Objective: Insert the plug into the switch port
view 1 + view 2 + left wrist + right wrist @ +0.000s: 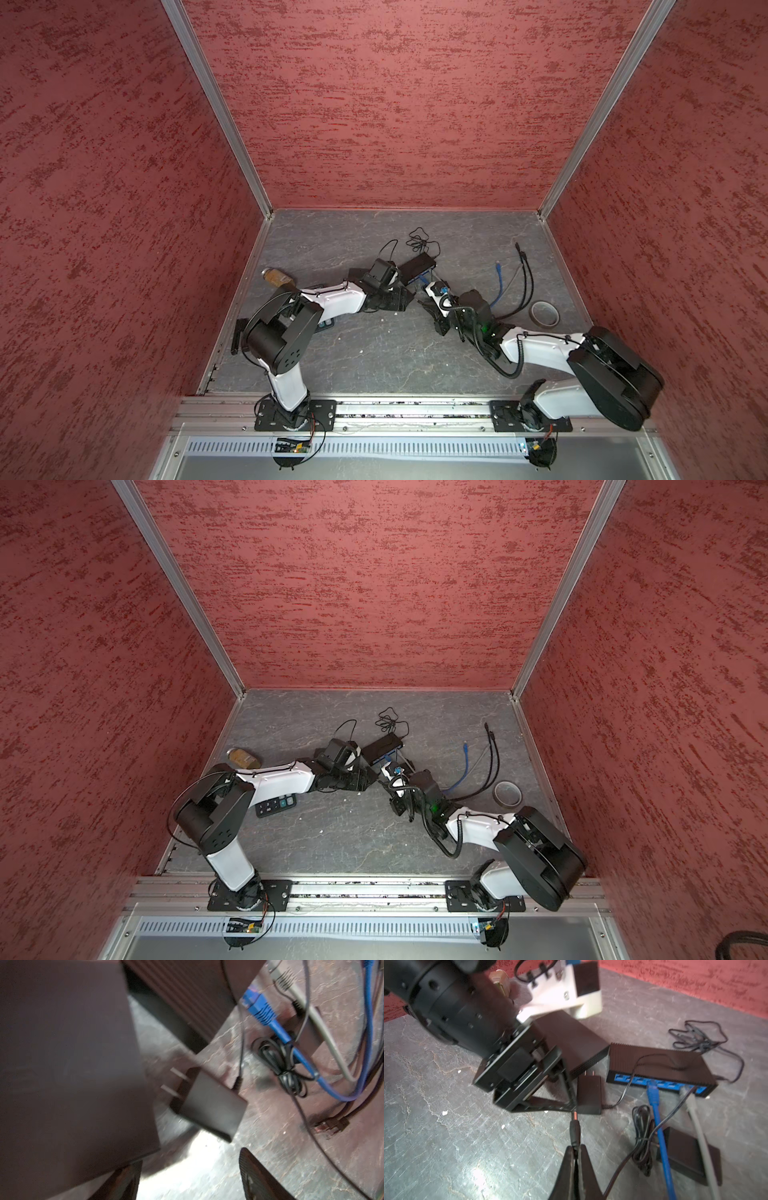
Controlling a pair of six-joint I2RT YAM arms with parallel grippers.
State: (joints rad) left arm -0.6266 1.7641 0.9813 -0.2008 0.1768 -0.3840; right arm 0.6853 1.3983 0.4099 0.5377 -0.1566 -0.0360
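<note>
In the right wrist view my right gripper (576, 1148) is shut on the black barrel plug (575, 1128), whose metal tip points ahead, low over the floor. Its thin cable trails back beside the fingers. The switch (660, 1066) is a ribbed black box with a blue row of ports, standing ahead in that view and mid-floor in both top views (419, 266) (384, 745). A second, plain black box (571, 1043) lies beside it. My left gripper (188, 1159) is open over bare floor, next to that box (62, 1064) and close to the plug's tip.
A blue cable (654, 1095) and a grey cable (691, 1105) sit in the switch's ports. One power adapter (588, 1095) lies before the plain box, another (689, 1157) by a bundled cord. A tape roll (543, 314), loose cables (523, 270) and a calculator (276, 805) lie around.
</note>
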